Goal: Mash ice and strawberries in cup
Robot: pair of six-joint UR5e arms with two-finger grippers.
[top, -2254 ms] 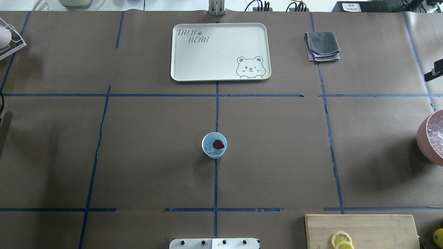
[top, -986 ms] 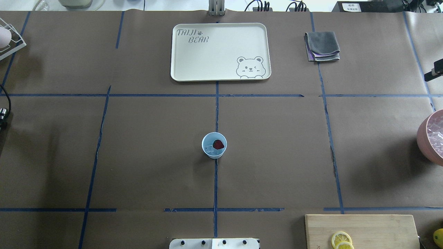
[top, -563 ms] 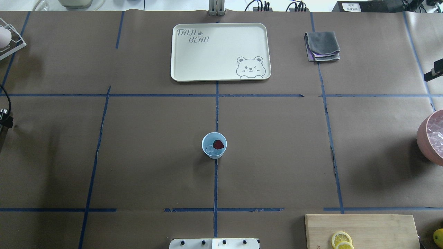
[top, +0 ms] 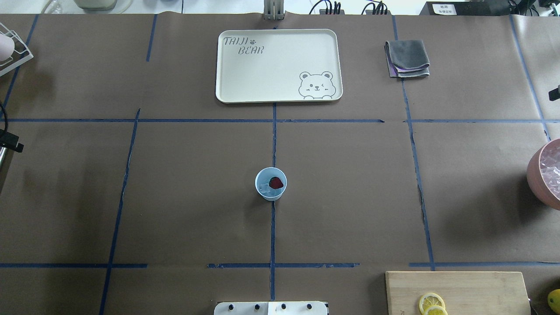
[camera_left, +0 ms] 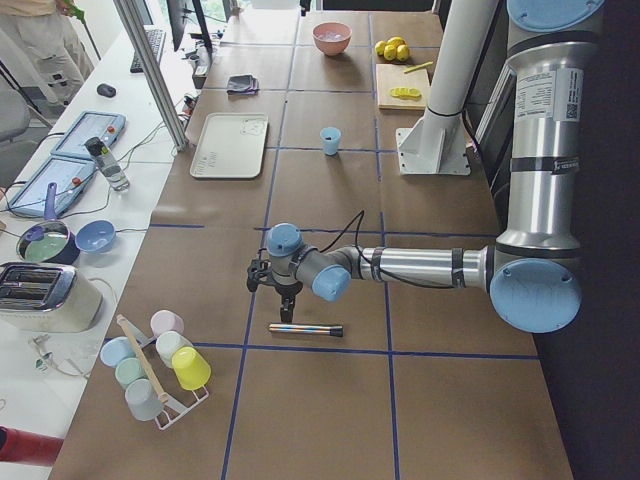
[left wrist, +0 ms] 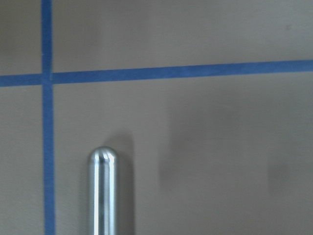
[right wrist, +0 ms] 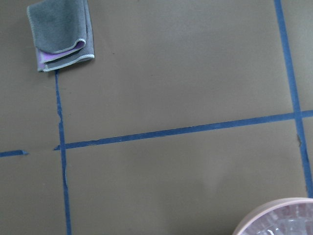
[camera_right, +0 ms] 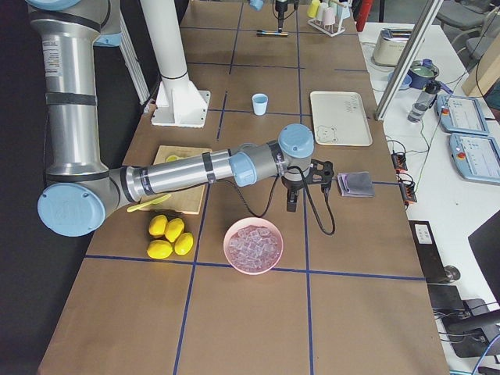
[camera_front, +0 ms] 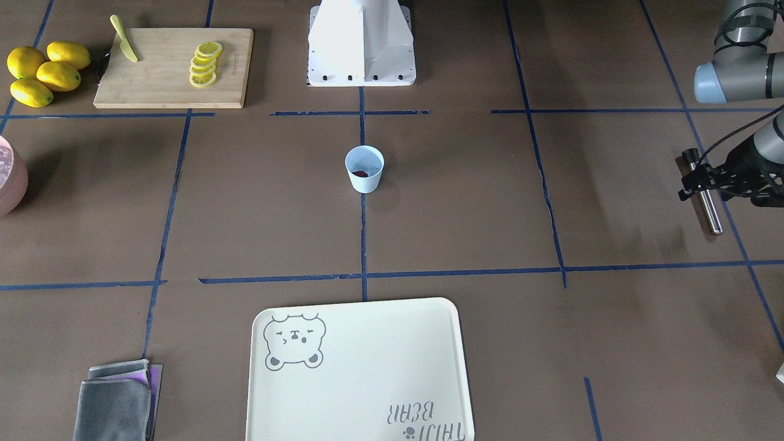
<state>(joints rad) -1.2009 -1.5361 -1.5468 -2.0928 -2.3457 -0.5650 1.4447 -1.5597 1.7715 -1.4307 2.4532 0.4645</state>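
- the step just done is judged to be the putting down of the metal rod [camera_front: 707,205], which lies flat on the table at the robot's left end, well apart from the cup [top: 271,184].
- the left gripper [camera_front: 691,182] hovers just above the rod without touching it; its fingers are spread wide and hold nothing.
- the rod is best taken squarely across its width near one end, so that a long working length is left free.
- rolling should be expected from so smooth and round a bar.
- the strawberry [top: 275,182] and the ice [top: 264,188] lie side by side inside the upright cup at the table's middle.
- the right gripper [camera_right: 299,187] hangs near the pink bowl [camera_right: 253,245]; its fingers are spread wide.
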